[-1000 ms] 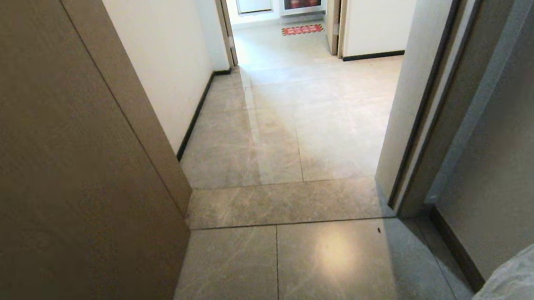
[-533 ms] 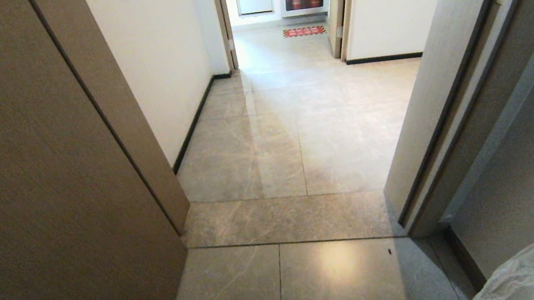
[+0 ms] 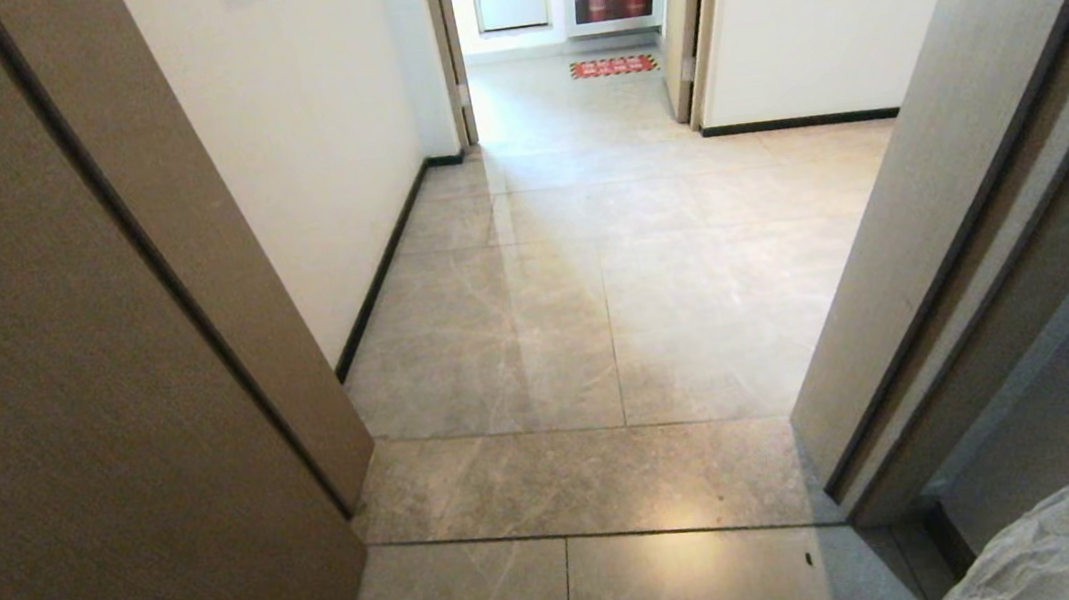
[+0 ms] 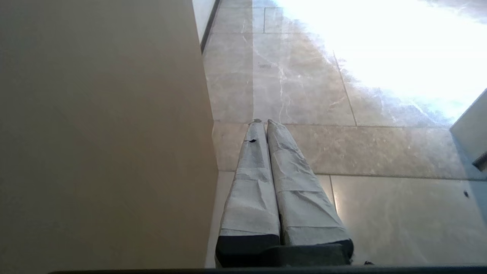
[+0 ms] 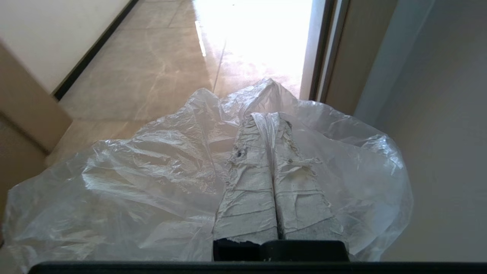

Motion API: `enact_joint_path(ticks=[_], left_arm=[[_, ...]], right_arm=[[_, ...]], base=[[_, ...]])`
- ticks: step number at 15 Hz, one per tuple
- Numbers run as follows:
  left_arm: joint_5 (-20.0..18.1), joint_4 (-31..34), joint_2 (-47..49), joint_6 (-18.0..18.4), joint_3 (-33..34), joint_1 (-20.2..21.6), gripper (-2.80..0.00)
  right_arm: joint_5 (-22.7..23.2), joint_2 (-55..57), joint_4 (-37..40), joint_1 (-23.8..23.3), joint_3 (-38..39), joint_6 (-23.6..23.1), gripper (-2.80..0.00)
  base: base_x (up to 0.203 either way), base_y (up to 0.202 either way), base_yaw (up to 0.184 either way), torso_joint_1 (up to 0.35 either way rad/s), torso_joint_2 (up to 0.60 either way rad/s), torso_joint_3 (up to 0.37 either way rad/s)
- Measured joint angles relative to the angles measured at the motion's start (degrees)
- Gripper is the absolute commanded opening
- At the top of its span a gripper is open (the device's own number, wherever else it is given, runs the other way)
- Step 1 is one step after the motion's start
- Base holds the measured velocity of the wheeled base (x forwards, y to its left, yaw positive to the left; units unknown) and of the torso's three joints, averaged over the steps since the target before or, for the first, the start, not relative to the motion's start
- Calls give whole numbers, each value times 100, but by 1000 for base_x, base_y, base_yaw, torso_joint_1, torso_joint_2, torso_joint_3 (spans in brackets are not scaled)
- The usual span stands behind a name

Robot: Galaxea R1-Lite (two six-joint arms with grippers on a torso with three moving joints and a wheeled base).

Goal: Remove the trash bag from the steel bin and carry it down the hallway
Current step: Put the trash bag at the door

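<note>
My right gripper (image 5: 268, 116) is shut on a pinched fold of the clear, crinkly trash bag (image 5: 152, 179), which billows out on both sides of the taped fingers. A corner of the same trash bag (image 3: 1066, 551) shows at the lower right of the head view. My left gripper (image 4: 263, 121) is shut and holds nothing; it hangs over the tiles close beside a brown door panel (image 4: 102, 133). The hallway (image 3: 591, 263) of grey-beige marbled tiles runs ahead through a doorway. The steel bin is out of view.
A brown door panel (image 3: 104, 409) stands close on the left and a grey door frame (image 3: 948, 223) on the right. A white wall with a dark baseboard (image 3: 380, 272) lines the hallway's left side. A red mat (image 3: 614, 65) lies at the far end.
The whole head view has shifted: the threshold strip has slid down the picture and the door panel and frame loom larger, so the camera has gone forward. The bag has kept its corner.
</note>
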Motion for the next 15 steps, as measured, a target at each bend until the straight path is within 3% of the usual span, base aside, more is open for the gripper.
enact_joint_path(ticks=[15], left_arm=[[-5,2,-2,0,0,0,-280]], right_arm=[[2,0,0,0,0,-2,-280]], base=[[192,0,1,2,2,2]])
